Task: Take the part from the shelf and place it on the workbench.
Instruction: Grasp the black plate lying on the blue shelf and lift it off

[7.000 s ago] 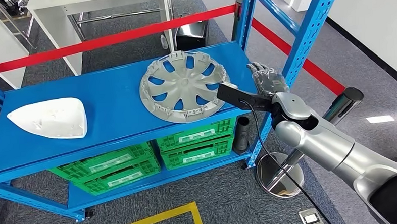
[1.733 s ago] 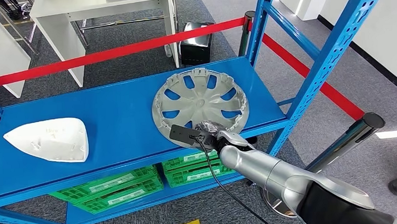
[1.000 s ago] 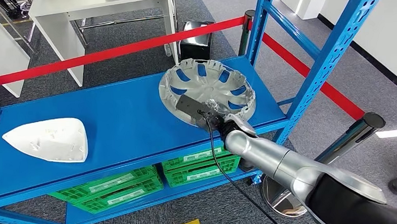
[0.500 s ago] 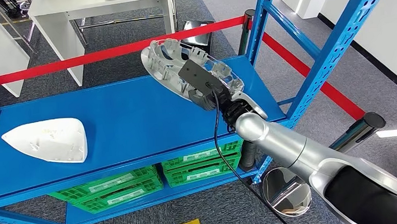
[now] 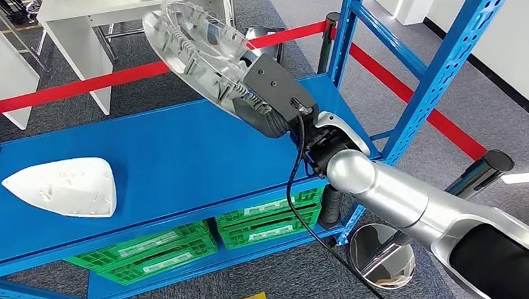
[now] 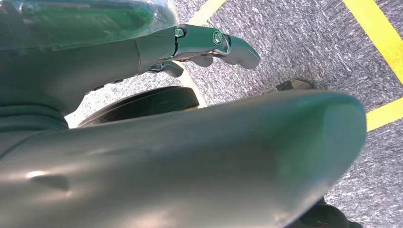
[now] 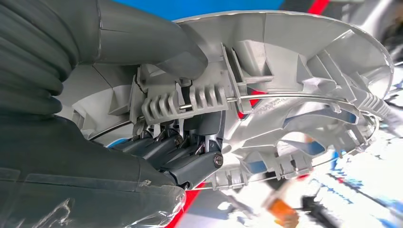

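Shelf (image 5: 147,154): blue rack across the middle of the head view, its top board running from the left edge to the blue post (image 5: 433,68) at right.
Right arm (image 5: 412,204): silver, coming in from the lower right of the head view and reaching up toward the centre.
Hubcap (image 5: 197,51): silver-grey wheel cover in the upper centre of the head view, lifted clear above the shelf board and tilted steeply on edge, ribbed inner side facing the camera; its lower right rim meets the right robot hand.
Right robot hand (image 5: 264,119): just right of centre in the head view, below and right of the hubcap, partly behind the dark wrist camera box; it grips the hubcap at the rim. In the right wrist view the thumb (image 7: 157,47) presses one face of the rim and the dark fingers (image 7: 190,161) curl against the other, with the hubcap (image 7: 304,95) spreading to the right.
White cover (image 5: 61,187): flat on the shelf board at the left of the head view, well apart from the hubcap.
Green crates (image 5: 205,229): on the lower shelf level, bottom centre.
Left robot hand (image 6: 209,45): upper centre of the left wrist view, above grey floor with yellow lines; it holds nothing, though how far its fingers are spread or curled cannot be told.
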Tool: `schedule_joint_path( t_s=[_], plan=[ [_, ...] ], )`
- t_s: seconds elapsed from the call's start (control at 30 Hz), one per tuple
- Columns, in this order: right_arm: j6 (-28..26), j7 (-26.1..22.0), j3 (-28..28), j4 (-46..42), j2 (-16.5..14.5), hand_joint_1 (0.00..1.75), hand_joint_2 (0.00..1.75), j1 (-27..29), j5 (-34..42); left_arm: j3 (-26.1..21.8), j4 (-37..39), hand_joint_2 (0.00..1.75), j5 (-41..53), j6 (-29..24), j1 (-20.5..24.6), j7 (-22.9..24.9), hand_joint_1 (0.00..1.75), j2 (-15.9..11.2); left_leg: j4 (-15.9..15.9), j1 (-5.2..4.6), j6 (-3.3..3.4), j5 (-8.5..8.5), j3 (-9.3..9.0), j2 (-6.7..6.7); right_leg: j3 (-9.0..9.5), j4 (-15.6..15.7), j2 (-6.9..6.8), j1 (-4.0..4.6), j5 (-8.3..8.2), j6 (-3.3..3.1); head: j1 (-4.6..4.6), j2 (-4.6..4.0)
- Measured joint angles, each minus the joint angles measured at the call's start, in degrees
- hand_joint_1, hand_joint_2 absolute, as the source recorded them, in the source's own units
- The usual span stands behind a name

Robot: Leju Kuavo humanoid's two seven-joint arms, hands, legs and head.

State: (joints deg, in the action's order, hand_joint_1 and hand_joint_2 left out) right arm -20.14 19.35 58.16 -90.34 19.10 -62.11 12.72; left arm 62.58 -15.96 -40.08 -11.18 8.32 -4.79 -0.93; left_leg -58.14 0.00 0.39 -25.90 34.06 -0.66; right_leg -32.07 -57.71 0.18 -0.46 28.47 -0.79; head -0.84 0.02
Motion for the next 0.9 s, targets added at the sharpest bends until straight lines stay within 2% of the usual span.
schedule_joint_path(
  t_s=[0.13, 0.57, 0.9],
  plan=[
    [-0.13, -2.72, -0.28, -4.82, 0.50, 1.75, 1.75, 0.21, 1.95, 0.00, 0.00, 1.75, -0.34, -0.13, -0.18, -0.67, 0.00, -0.06, 0.01, 0.00, 0.00, 0.00, 0.00, 0.00, -0.01, 0.00, 0.00, 0.00, 0.00, 0.00, 0.00, 0.00],
    [0.14, -10.39, -1.35, -19.30, 0.98, 1.75, 1.75, 3.21, 3.64, 0.02, 0.00, 1.75, 0.25, -0.02, -0.09, -1.04, 0.00, -0.73, 0.05, 0.00, 0.00, 0.00, 0.00, 0.00, -0.01, 0.01, -0.01, 0.00, 0.01, -0.01, -0.01, 0.00],
    [3.43, -19.81, -2.02, -28.27, 0.98, 1.75, 1.75, 10.70, 4.41, 0.05, 0.00, 1.75, 0.69, 0.78, 0.15, -1.45, 0.00, -1.30, 0.07, 0.00, -0.01, -0.01, 0.00, 0.00, -0.01, 0.01, -0.01, 0.00, 0.02, -0.02, -0.01, 0.00]
  ],
)
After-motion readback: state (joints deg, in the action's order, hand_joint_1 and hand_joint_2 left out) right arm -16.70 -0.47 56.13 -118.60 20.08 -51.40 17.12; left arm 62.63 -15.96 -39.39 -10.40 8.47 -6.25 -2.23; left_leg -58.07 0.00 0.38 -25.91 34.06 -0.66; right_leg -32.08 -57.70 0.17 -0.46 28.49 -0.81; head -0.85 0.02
